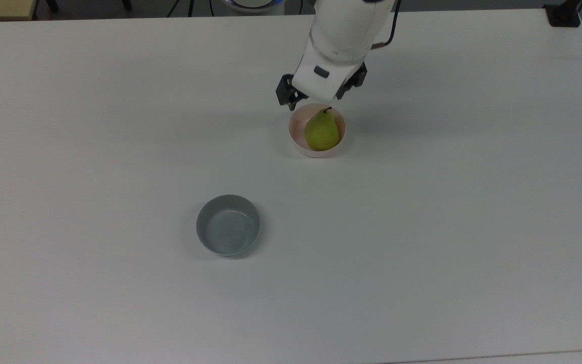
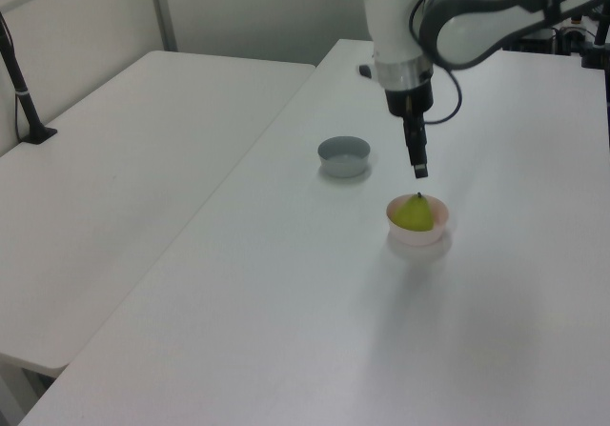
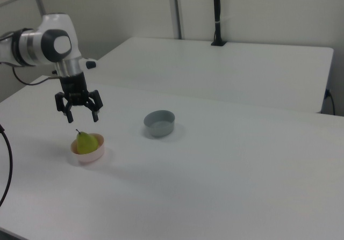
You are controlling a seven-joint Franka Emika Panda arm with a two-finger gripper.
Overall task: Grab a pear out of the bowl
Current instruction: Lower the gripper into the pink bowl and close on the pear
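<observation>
Approach step, nothing grasped yet. Gripper (image 3: 80, 116) hangs above the bowl (image 3: 90, 155), clear of it, jaws spread wide with nothing between them, as the right view shows plainly. Pear (image 3: 85, 142) sits upright in the pink bowl, stem up and leaning slightly; in the top view it lies toward the top view's right side of the bowl (image 1: 298, 132), with bare bowl floor on the top view's left.

Grey bowl (image 1: 228, 224) stands well apart on the table (image 1: 422, 227), not involved.

Next move, as I judge it: centre over the pear (image 1: 322, 132), come straight down so the fingers straddle its body, then close and lift. The bowl wall sits close to the pear on one side, so a finger may catch the rim.

Hard to make out: in the top view the white arm covers most of the gripper (image 1: 320, 100). In the left view the gripper (image 2: 418, 170) is edge-on, so its spread can't be read there.
</observation>
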